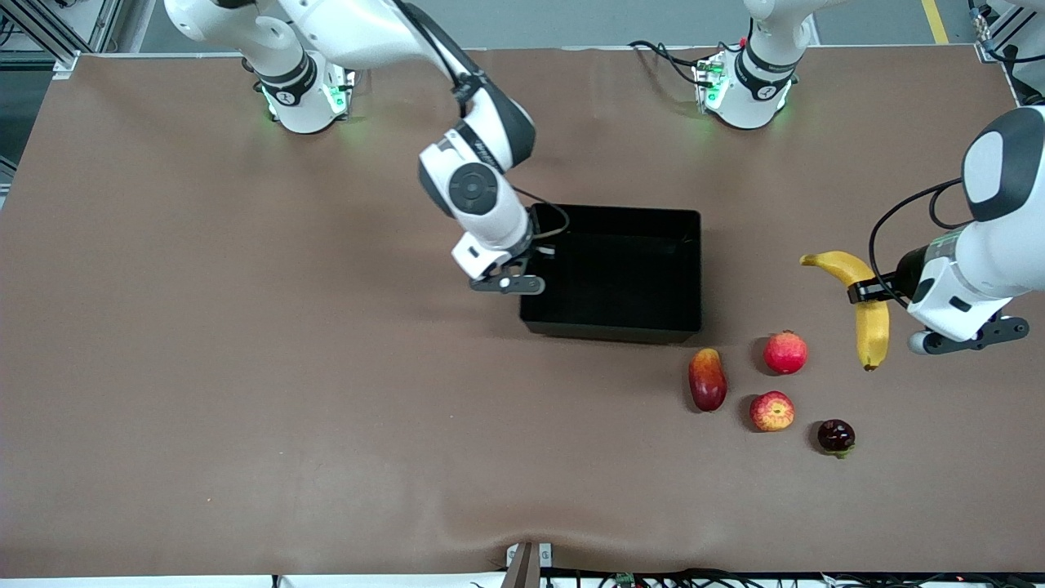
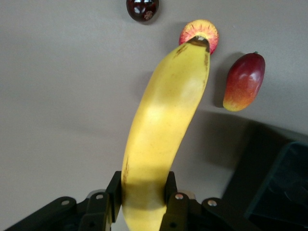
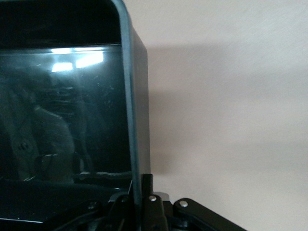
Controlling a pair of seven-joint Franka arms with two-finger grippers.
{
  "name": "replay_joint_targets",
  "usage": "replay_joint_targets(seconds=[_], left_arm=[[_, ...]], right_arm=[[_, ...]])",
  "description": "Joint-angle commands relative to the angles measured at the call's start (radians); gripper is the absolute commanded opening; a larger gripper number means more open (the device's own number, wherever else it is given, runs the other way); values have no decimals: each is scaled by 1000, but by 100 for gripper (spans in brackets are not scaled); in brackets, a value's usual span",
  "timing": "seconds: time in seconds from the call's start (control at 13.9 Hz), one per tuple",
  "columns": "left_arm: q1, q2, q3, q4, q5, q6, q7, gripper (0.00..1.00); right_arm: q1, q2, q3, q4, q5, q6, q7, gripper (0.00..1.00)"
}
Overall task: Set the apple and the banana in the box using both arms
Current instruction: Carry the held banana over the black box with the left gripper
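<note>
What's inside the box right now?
No fruit shows in the box; its glossy black floor looks bare. The right hand clamps its wall, and that arm covers a strip inside. The banana is in the left hand, the apple on the table.

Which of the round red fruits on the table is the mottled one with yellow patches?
The apple, nearer the front camera than the evenly pinkish-red fruit, lying between the oblong mango-like fruit and the small dark fruit.

2 white arms (image 1: 482,196), black bands, black cables, green base lights.
</note>
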Motion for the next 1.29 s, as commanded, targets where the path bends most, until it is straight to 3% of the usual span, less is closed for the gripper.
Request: replay_joint_targets(seconds=[0.0,0.07,0.14,0.22,0.36,0.79,1.0,1.22], left_arm=[[-41,0,-8,-23,16,-8,-97,0],[-61,-3,-10,-34,9,-7,-120,0],[-85,-3,-12,-44,7,-7,-147,0],[-108,-3,-21,-57,7,2,-187,0],[-130,-3,-48,-103,7,27,-284,0],[-130,-3,-232,-288,7,203,-621,0],[-144,6,-254,-394,7,350,-701,0],[-210,50,-255,-400,7,389,-759,0]], right_arm=[[8,21,-11,48,34,-9,4,2],[10,21,-11,48,34,-9,4,14],[16,21,-11,48,33,-9,7,48],[23,22,-11,46,30,-8,23,99],[39,22,-13,46,24,-8,57,100],[33,18,-13,46,21,-9,57,100],[26,10,-19,48,16,-12,47,100],[8,4,-21,48,-13,-15,31,100]])
